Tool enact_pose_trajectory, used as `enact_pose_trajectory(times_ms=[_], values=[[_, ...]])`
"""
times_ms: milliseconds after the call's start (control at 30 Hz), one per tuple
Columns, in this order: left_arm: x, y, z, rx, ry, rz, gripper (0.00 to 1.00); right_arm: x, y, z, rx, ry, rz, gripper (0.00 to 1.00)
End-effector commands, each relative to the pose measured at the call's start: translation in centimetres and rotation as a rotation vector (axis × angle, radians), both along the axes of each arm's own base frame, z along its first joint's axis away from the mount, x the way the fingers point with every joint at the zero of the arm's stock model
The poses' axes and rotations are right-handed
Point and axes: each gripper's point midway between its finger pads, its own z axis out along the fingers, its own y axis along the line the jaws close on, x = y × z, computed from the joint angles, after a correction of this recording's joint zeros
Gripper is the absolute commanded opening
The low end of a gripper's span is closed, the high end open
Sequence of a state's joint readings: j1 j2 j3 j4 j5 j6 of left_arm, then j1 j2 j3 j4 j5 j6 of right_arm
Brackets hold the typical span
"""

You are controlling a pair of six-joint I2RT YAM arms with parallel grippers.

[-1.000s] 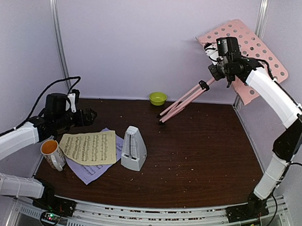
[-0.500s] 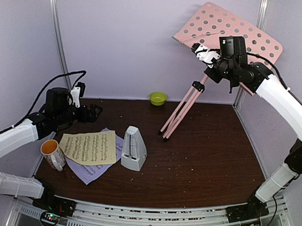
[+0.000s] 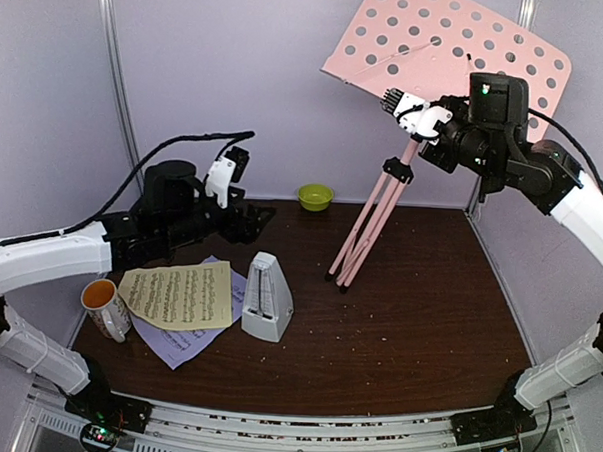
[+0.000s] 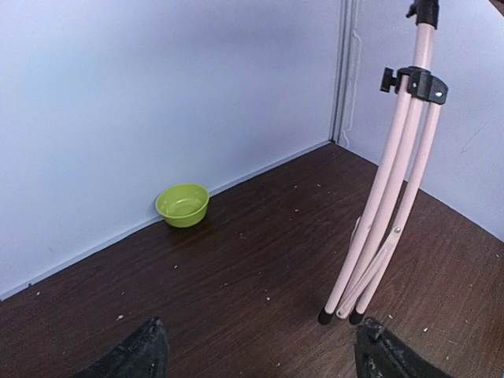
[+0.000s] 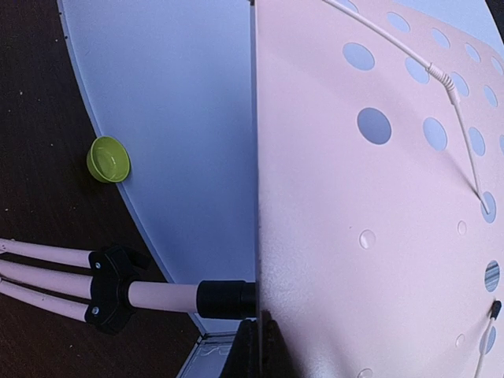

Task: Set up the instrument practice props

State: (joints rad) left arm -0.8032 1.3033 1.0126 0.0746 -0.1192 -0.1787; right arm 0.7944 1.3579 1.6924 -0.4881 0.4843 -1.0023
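- The pink tripod music stand with perforated desk (image 3: 449,47) has swung from a steep lean to nearly upright. Its feet now hang above the dark wooden table (image 3: 417,321), right of centre near the back wall.
- The right jaws are closed tight on the lower edge of the desk and carry it high against the wall.
- The left arm (image 3: 50,260) has reached in from the left edge, over the sheets, toward the stand's legs. The left jaws are wide apart with nothing between them, and well short of the legs.
- The three legs are bunched together below the black collar, so I judge the stand cannot stand alone yet. Spreading them looks like the step in hand.
- The yellow music sheet (image 3: 178,293), the lavender music sheet (image 3: 181,346) under it and the small pale-grey pyramid metronome (image 3: 268,297) have not moved. They lie front left, beside a white mug with an orange inside (image 3: 103,305).
- The small lime-green bowl (image 3: 315,196) sits against the back wall, apart from the stand's feet.
- The right wrist view shows only a sliver of the fingers at the desk edge, so how deep the grip goes is hidden.
- The left wrist view cuts the stand off just above the collar, and only the fingertips show at its bottom edge.
- The lavender sheet is mostly covered, and the metronome's clear cover cannot be made out.
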Motion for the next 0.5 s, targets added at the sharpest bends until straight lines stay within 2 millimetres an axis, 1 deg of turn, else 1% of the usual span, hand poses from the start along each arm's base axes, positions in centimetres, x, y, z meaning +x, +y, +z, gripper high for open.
enact_pose_trajectory(times_ms=[0,67,167,233,333,367,400,467], values=[[-0.1,-5.1,1.7,0.029,-0.165,-0.023,0.82,-3.6,-2.6,9.9,0.226,-0.284,-0.021,0.0],[-1.0,-8.2,1.3,0.048,-0.207,-0.054,0.82,-3.9,-2.2,9.5,0.224,-0.276,-0.006,0.0],[-1.0,-11.7,0.9,0.039,-0.218,-0.074,0.79,-4.2,-1.6,9.0,0.211,-0.265,0.003,0.0],[-0.7,-13.6,0.1,0.038,-0.201,-0.082,0.78,-4.4,-1.1,8.6,0.199,-0.258,0.013,0.0],[0.0,-15.7,-1.1,0.049,-0.182,-0.069,0.75,-4.7,-0.8,8.2,0.189,-0.254,0.02,0.0],[0.4,-16.2,-1.6,0.058,-0.176,-0.054,0.74,-4.8,-0.8,8.1,0.193,-0.254,0.023,0.0],[0.9,-16.6,-2.6,0.076,-0.168,-0.037,0.72,-4.9,-0.7,8.1,0.196,-0.252,0.027,0.0],[1.6,-17.2,-3.2,0.091,-0.165,-0.012,0.7,-5.1,-0.7,8.0,0.201,-0.249,0.031,0.0]])
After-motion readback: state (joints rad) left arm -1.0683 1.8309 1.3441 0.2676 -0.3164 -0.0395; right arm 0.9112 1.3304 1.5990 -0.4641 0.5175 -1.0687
